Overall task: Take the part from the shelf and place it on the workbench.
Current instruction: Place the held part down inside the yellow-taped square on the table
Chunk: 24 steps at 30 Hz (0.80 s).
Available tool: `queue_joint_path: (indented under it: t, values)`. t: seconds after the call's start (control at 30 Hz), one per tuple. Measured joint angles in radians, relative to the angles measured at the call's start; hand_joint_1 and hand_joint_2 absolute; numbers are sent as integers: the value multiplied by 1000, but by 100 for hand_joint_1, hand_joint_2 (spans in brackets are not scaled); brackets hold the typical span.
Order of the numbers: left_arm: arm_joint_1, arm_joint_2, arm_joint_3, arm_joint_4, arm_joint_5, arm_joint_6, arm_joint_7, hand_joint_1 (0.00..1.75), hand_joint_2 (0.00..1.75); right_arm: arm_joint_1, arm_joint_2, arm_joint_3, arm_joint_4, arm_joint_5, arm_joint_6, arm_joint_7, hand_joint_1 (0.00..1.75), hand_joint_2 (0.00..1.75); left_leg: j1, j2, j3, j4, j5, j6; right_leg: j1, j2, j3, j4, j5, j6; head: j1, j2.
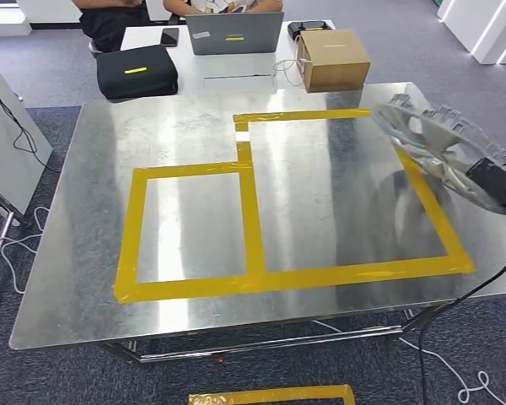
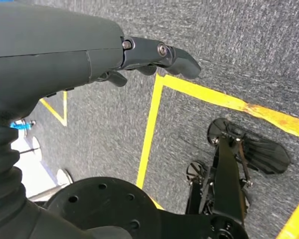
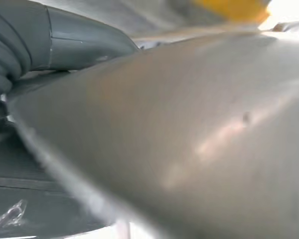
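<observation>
The head view looks forward and down from high over the counter [image 1: 174, 211]. The left wrist view faces the floor [image 2: 234, 40] from behind the left hand [image 2: 155, 55]. The right wrist view sits close against the part [image 3: 197, 139], seen at three o'clock from the head.

bright overhead glare on the workbench [image 1: 78, 278]; part [image 3: 201, 139] blurred (right wrist view)

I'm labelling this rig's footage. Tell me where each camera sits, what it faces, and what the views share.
Head view: high on the body, looking forward and down at the workbench; the right hand holds the part.
Left wrist view: behind the left hand, facing the taped carpet.
Right wrist view: behind the right hand, facing the part's underside.
Shared: head and right wrist views both show the part and yellow tape.
</observation>
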Motion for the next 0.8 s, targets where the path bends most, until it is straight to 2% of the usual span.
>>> queue_joint_path:
  t: [0.13,0.3,0.5,0.8]
  values:
    - [-8,0,0,0,-13,-7,3,0,175,-49,117,91,114,72,-88,-39,175,175,2,8,7,0,-2,-2,1,10,0,0,0,-2,-1,0]
    - [-7,0,0,0,-20,-11,3,0,175,-116,182,188,194,112,-84,-45,175,175,5,9,14,0,-4,-5,4,11,1,0,-4,-12,0,0]
    - [-7,1,0,0,-21,-11,3,0,175,-152,215,238,234,117,-83,-46,175,175,5,11,19,0,-5,-6,4,12,6,0,-1,-8,0,0]
    - [-6,1,0,0,-22,-11,4,0,175,-169,225,258,256,124,-82,-48,175,175,6,12,22,0,-7,-8,5,14,9,-1,-2,-8,0,0]
